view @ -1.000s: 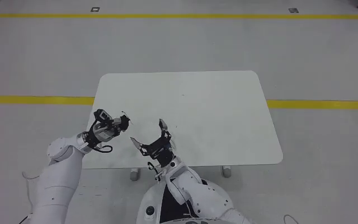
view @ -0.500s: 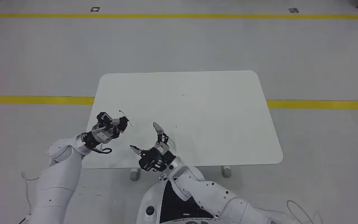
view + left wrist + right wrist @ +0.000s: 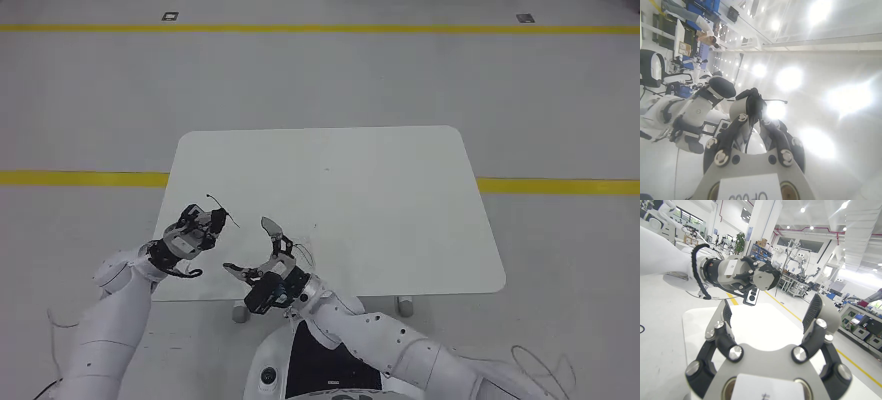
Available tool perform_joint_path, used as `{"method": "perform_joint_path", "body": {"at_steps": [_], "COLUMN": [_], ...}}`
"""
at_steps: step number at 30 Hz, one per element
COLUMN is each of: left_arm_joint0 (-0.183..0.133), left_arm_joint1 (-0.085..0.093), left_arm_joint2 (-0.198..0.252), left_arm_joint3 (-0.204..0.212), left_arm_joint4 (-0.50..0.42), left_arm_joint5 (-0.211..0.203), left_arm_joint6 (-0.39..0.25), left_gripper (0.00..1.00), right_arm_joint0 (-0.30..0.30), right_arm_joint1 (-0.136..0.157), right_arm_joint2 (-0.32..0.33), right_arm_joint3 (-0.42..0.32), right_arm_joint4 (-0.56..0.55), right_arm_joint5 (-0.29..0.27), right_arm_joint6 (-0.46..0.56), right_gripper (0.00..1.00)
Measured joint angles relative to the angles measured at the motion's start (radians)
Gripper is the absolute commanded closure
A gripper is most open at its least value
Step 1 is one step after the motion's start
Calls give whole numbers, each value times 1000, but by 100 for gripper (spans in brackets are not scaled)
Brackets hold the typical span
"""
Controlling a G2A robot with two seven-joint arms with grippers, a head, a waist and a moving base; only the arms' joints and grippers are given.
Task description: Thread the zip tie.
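A thin black zip tie (image 3: 222,208) sticks out of my left gripper (image 3: 207,222), which is shut on it above the white table's (image 3: 400,200) near-left corner. In the left wrist view the tie (image 3: 774,100) runs sideways from the closed gripper (image 3: 753,97) to a small head at its free end. My right gripper (image 3: 251,249) hangs just right of the left one, open and holding nothing. The right wrist view shows its wide-apart fingers (image 3: 727,313) framing the left gripper (image 3: 772,277), with the tie (image 3: 776,291) hanging from it.
The tabletop (image 3: 762,332) is bare. Yellow floor lines (image 3: 560,186) run past the table. Workbenches and other robots (image 3: 802,266) stand far off in the hall.
My right gripper has shifted left toward the left gripper and turned, staying open. The left gripper has edged slightly toward it with the tie still held.
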Motion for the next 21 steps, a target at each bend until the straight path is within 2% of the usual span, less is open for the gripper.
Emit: {"method": "perform_joint_path", "body": {"at_steps": [8,13,14,16,20,21], "left_arm_joint0": [2,2,2,2,2,2], "left_arm_joint1": [0,0,0,0,0,0], "left_arm_joint2": [3,3,3,3,3,3], "left_arm_joint3": [-2,-2,-2,-2,-2,-2], "left_arm_joint4": [-8,-8,-8,-8,-8,-8], "left_arm_joint5": [7,7,7,7,7,7], "left_arm_joint6": [-7,-6,-6,-6,-6,-6], "left_gripper": [100,100,100,100,100,100], "right_arm_joint0": [-2,44,50,60,66,67], "right_arm_joint1": [1,9,10,13,17,18], "right_arm_joint2": [3,-31,-33,-32,-23,-21], "right_arm_joint3": [-3,6,6,4,1,1], "right_arm_joint4": [0,0,0,0,0,0], "right_arm_joint5": [-1,0,0,0,0,0], "right_arm_joint6": [5,50,52,54,57,55], "right_gripper": [0,0,8,47,62,63]}}
